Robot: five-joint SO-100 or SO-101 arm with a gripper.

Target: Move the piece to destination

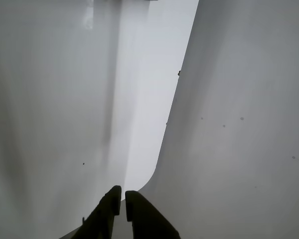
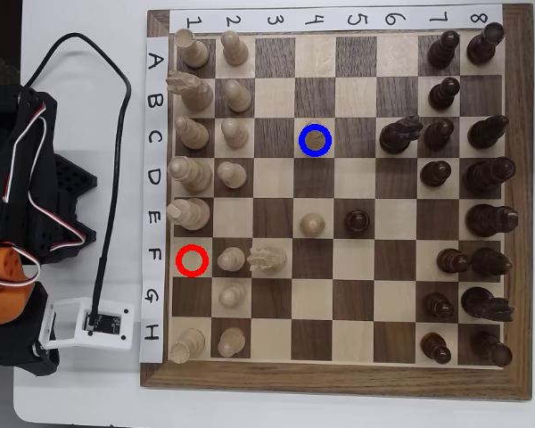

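White table w/ wooden chessboard, black cable, arm base on it.

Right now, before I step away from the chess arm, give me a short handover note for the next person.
Gripper: shut with nothing in it, seen in the wrist view over bare white table, off the board.
Piece: standing inside the blue ring on the light square, row C, column 4, in the overhead view.
Red-ringed square: nothing on it.
Done: the piece appears to be on its destination and released.
Left: probably nothing; just check that it stands upright and centred.
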